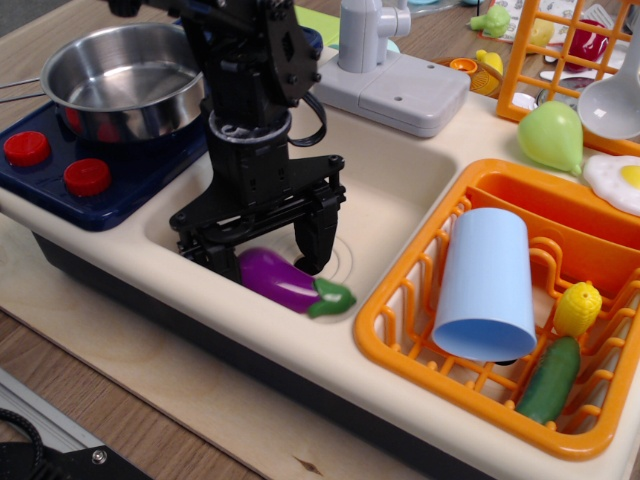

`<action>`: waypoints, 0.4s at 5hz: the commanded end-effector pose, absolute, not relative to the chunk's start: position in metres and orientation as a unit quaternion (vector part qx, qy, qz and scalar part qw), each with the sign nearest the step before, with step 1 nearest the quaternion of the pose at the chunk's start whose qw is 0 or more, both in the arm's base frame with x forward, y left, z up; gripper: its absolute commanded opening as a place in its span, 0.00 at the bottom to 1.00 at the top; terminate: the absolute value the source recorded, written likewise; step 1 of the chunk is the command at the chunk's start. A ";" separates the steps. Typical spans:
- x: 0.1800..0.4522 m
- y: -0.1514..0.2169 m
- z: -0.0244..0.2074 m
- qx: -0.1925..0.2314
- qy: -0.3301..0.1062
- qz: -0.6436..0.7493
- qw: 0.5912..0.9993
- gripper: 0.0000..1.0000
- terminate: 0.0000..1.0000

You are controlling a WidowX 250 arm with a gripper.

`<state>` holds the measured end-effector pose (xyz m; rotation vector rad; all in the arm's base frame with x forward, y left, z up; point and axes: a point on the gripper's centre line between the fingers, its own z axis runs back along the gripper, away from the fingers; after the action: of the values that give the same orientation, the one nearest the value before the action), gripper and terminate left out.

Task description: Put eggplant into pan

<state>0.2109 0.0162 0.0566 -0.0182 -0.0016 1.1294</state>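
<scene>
The purple eggplant (pixel 283 280) with its green stem cap lies in the cream sink (pixel 400 190), near the front wall, cap pointing right. My black gripper (pixel 266 262) is down in the sink right over it, jaws spread wide. One finger (pixel 213 252) is by the eggplant's left end and the other finger (pixel 314 233) stands behind its right half near the drain. The fingers do not pinch it. The steel pan (pixel 128 118) stands on the blue stove at the back left, empty, partly hidden by my arm.
The blue stove (pixel 60 190) has two red knobs. A grey faucet (pixel 385 80) stands behind the sink. The orange dish rack (pixel 400 340) at right holds a light blue cup (pixel 485 280), a green cucumber (pixel 549 380) and a yellow corn. A green pear (pixel 552 135) lies behind it.
</scene>
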 end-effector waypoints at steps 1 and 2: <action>0.216 0.016 0.049 -0.033 -0.027 0.536 0.843 1.00 0.00; 0.217 0.019 0.034 -0.045 -0.039 0.534 0.843 1.00 0.00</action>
<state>0.2250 0.0195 0.0408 -0.1288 -0.1328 1.1341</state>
